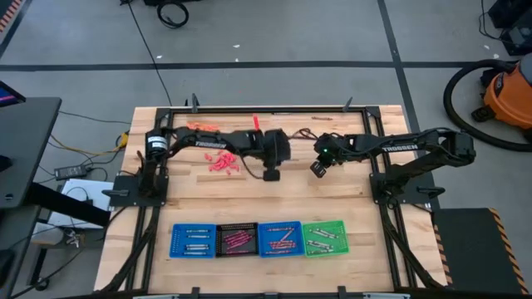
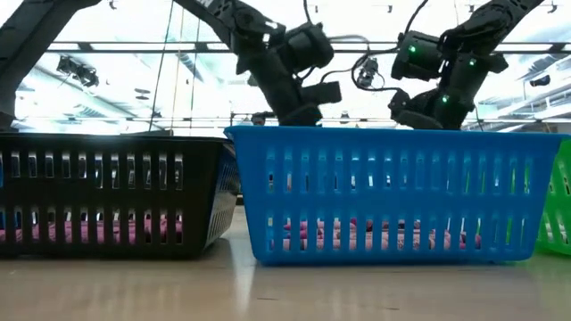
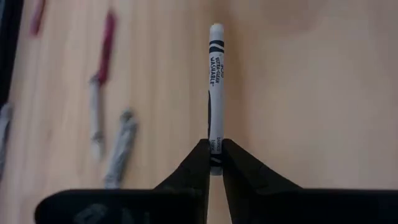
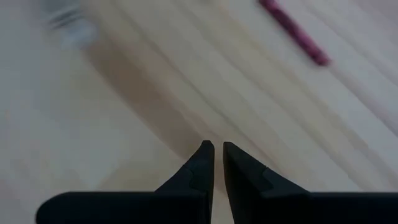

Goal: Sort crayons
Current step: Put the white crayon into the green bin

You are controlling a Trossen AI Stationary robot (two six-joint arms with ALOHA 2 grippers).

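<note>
My left gripper (image 1: pixel 271 174) is over the middle of the table, shut on a white-wrapped crayon (image 3: pixel 215 81) with dark bands. A loose heap of small pink pieces (image 1: pixel 223 163) lies on the wood to its left. The left wrist view shows grey crayons (image 3: pixel 121 146) and a maroon one (image 3: pixel 107 46) lying below. My right gripper (image 1: pixel 317 169) hangs just right of the left one, shut and empty (image 4: pixel 216 149), above bare wood with a maroon crayon (image 4: pixel 292 31) lying farther off. My left gripper pinches the crayon's near end (image 3: pixel 215 144) between its two fingertips. The crayon runs on straight ahead in line with the fingers, its free end (image 3: pixel 216 28) pointing away. It is lifted clear of the table.
Four trays stand in a row at the near edge: blue (image 1: pixel 178 241), black (image 1: pixel 219 241), blue (image 1: pixel 263 239) and green (image 1: pixel 339 237), each with crayons inside. More crayons (image 1: pixel 199 126) lie near the far edge. The low view is filled by the black (image 2: pixel 107 196) and blue (image 2: pixel 393 192) trays.
</note>
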